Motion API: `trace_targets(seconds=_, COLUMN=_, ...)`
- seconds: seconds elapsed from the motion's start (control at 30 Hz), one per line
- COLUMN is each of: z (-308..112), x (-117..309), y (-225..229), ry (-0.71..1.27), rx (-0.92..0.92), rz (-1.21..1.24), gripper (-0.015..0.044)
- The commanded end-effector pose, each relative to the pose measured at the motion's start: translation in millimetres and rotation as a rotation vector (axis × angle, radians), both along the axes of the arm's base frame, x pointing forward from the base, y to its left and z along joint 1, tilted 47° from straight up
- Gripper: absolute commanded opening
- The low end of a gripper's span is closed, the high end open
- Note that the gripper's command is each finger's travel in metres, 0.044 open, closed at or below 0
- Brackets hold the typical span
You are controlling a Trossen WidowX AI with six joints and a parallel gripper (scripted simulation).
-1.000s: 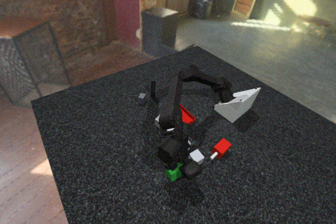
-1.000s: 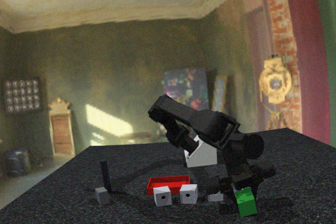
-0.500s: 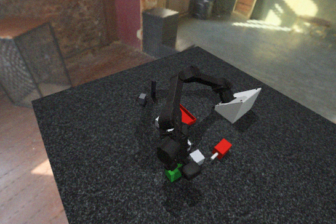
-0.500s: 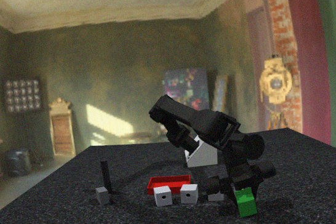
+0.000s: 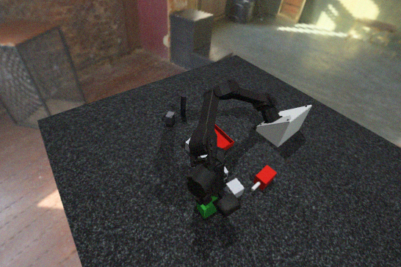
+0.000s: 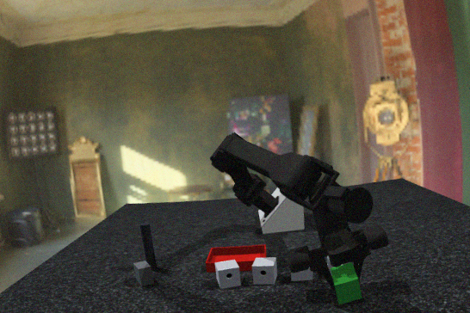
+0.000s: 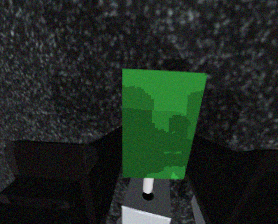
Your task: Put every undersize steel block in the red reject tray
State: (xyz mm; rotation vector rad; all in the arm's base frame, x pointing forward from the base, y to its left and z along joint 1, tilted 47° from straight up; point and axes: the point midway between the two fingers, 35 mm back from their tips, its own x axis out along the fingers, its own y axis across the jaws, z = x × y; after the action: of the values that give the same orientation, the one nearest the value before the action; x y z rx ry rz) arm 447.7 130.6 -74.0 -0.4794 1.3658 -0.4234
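Note:
My gripper (image 5: 212, 200) (image 6: 337, 265) (image 7: 150, 129) is shut on the green gauge (image 5: 206, 210) (image 6: 348, 286) (image 7: 155, 120). The gauge's white pin (image 7: 148, 185) points at the dark hole of a steel block (image 5: 235, 186) (image 6: 302, 276) (image 7: 145, 215); its tip overlaps the hole's edge in the wrist view, and I cannot tell whether it is inside. Two more pale blocks stand in a row, a middle one (image 6: 264, 271) and a left one (image 6: 228, 274), holes facing the exterior camera. The red tray (image 5: 228, 145) (image 6: 210, 266) lies behind them, its visible part empty.
A red block-shaped piece with a white pin (image 5: 265, 177) lies beside the row. A white wedge-shaped stand (image 5: 280, 130) (image 6: 286, 217) is farther off. A small grey block (image 5: 170, 118) (image 6: 144, 273) and an upright black post (image 5: 183, 108) (image 6: 148, 246) stand on the other side.

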Motion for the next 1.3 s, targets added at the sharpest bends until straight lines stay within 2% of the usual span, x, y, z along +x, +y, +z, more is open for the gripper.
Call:
trace_targets(seconds=0.0, z=3.6, x=-0.5, y=4.6, ry=-0.011, rx=0.005, rz=0.006, gripper=0.0000)
trace_targets(seconds=1.27, z=1.6, x=-2.5, y=5.6, ry=-0.011, rx=0.005, rz=0.006, gripper=0.0000)
